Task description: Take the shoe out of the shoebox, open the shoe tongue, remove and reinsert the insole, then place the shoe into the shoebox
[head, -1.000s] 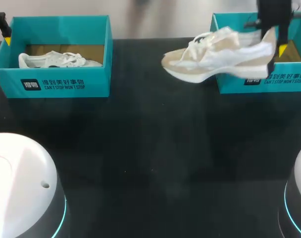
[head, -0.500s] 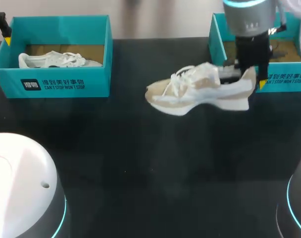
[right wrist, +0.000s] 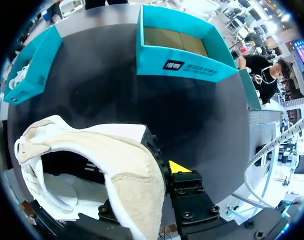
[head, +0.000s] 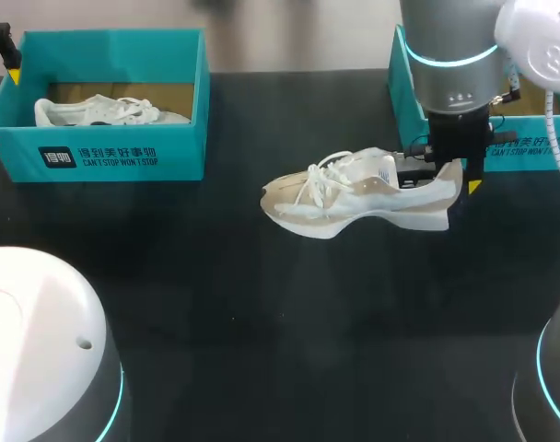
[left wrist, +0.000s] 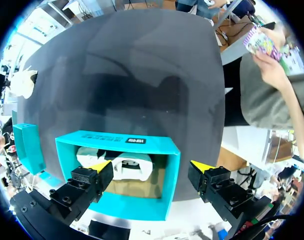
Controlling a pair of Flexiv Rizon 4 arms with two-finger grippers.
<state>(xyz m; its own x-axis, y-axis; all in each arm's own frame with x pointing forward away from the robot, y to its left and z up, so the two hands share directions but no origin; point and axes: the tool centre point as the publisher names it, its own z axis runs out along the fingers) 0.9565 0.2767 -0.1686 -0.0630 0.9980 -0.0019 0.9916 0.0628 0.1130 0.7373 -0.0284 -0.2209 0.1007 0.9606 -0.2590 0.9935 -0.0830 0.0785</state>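
A white and beige shoe (head: 354, 193) hangs upright, well above the dark table in front of the right teal shoebox (head: 529, 145), toe pointing left. My right gripper (head: 448, 180) is shut on its heel, one finger inside the shoe and the yellow-tipped one outside. The right wrist view shows the heel collar (right wrist: 117, 165) pinched in that gripper (right wrist: 159, 167), with the right shoebox (right wrist: 182, 65) ahead and bare inside. My left gripper (head: 7, 57) hangs open at the far corner of the left shoebox (head: 105, 157); it (left wrist: 149, 167) holds nothing.
The left shoebox (left wrist: 117, 141) holds a second white shoe (head: 96, 110), lying under the open left fingers (left wrist: 99, 166). Two white robot bases (head: 40, 350) stand at the near corners. Bare dark tabletop (head: 280, 313) spreads between the boxes and the bases.
My right arm has carried the shoe out of the right shoebox, leftward, toward the front and a little down. The left arm has stayed still.
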